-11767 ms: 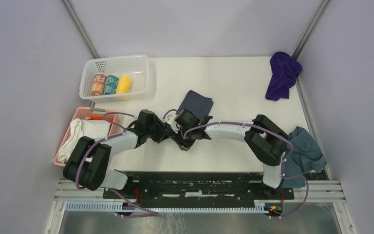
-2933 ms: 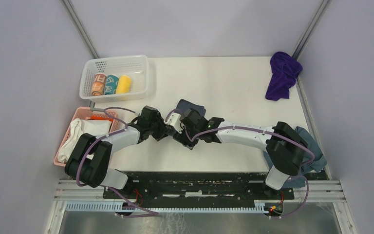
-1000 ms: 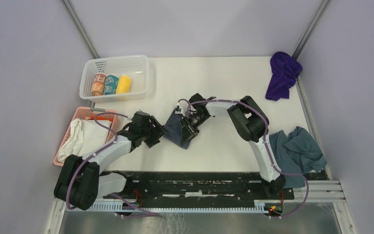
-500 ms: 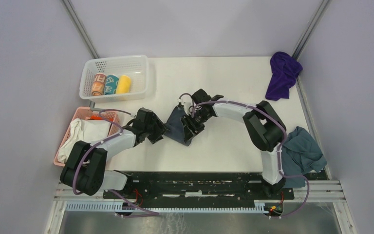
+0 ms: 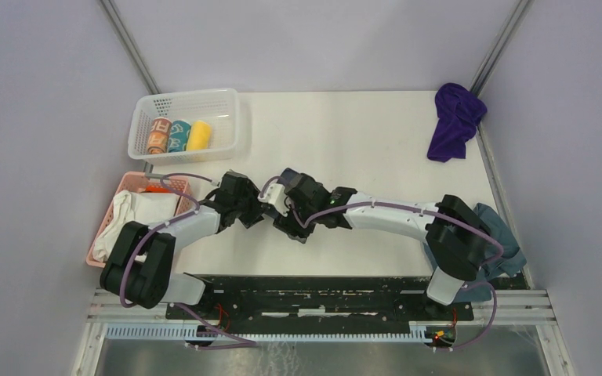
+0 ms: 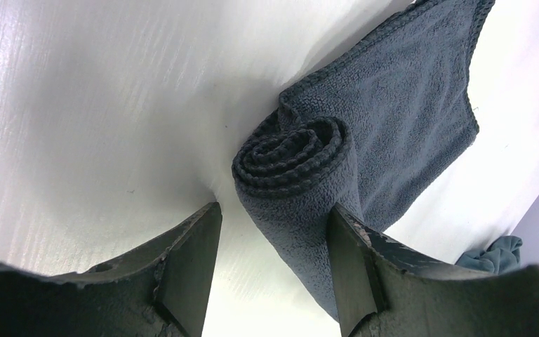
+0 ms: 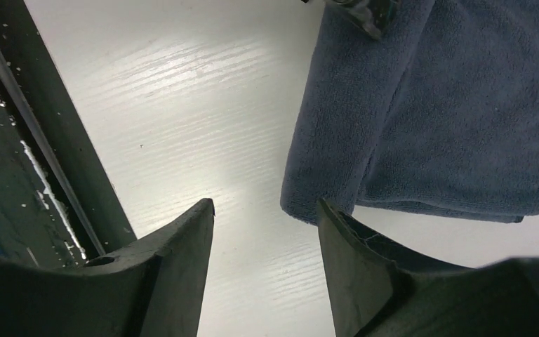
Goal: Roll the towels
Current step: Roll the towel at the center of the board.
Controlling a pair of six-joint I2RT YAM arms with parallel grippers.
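Note:
The dark slate-grey towel lies on the white table, part rolled, its spiral end facing the left wrist camera. My left gripper straddles that roll. The right finger touches the roll, the left finger stands clear of it, so the jaws are open. In the right wrist view my right gripper is open over bare table, and a folded edge of the same towel lies just past its right fingertip. The purple towel lies crumpled at the far right corner, away from both arms.
A white basket at the back left holds three rolled towels. A pink basket beside the left arm holds a white cloth. A blue-grey cloth lies at the right edge. The dark rail runs along the near edge.
The right arm rose a little higher above the table, and its jaws opened. My left gripper moved in over the roll and opened wider.

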